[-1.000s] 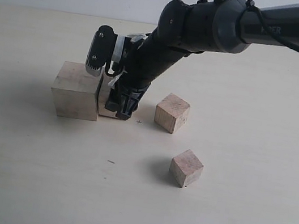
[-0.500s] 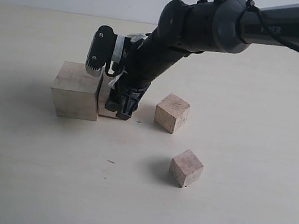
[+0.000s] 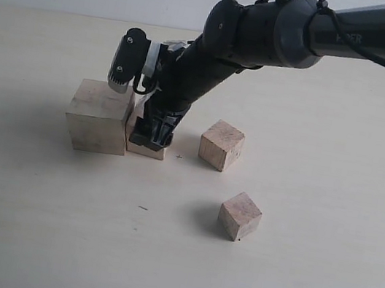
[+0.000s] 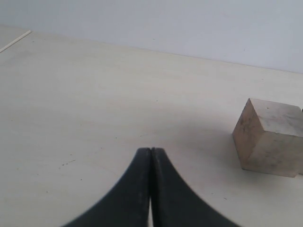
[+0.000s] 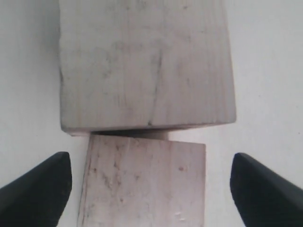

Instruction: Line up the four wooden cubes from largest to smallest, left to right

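Note:
Four pale wooden cubes sit on the table. The largest cube (image 3: 97, 117) (image 5: 147, 66) stands at the left. The second cube (image 3: 148, 151) (image 5: 144, 184) rests right beside it, mostly hidden in the exterior view by my right gripper (image 3: 153, 137) (image 5: 149, 163). That gripper hangs open over the second cube, its fingers (image 5: 38, 189) apart from the cube's sides. The third cube (image 3: 221, 145) lies further right and the smallest cube (image 3: 239, 215) nearer the front. My left gripper (image 4: 150, 151) is shut and empty, well above the table, with the largest cube (image 4: 270, 137) some way off.
The right arm (image 3: 285, 34) reaches in from the upper right, across and above the third cube. The pale tabletop (image 3: 53, 224) has bare room in front and to the right. A pale wall rises behind the table.
My right gripper has opened wider over the second cube, so the cube's lower front edge now shows. The cubes have not moved.

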